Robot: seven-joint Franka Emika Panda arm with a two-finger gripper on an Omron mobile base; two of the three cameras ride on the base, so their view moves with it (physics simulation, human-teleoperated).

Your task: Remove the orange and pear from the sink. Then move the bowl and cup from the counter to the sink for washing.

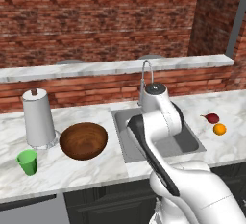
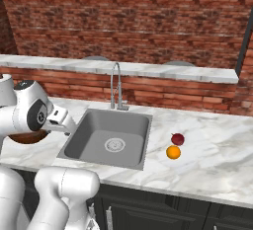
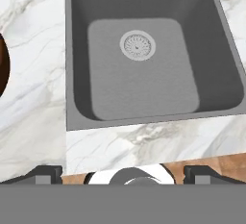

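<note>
Orange: small, smooth, bright ball; I see it on the counter right of the sink, nearer the front edge than the pear, just beside it.
Pear: dark red, rounded, one pointed end; on the counter right of the sink, just behind the orange.
Sink: grey rectangular basin, round white-rimmed drain, curved steel tap at its back edge; nothing lying in the basin.
Bowl: wide, deep, dark brown wood; on the counter left of the sink, close to its left rim.
Cup: bright green, tapered, no handle; near the counter's front edge, left of the bowl, apart from it.
Paper towel roll: upright, behind the cup and bowl.
Gripper: finger tips stand wide apart at the bottom of my hand view, released, grasping nothing; it looks down on the basin.
Left base view: gives me cup, towel roll and whole bowl; the arm covers part of the basin.
Right base view: shows the basin floor and drain in full; the bowl is a brown sliver behind the arm.
Hand view: bowl's rim at the left edge.
</note>
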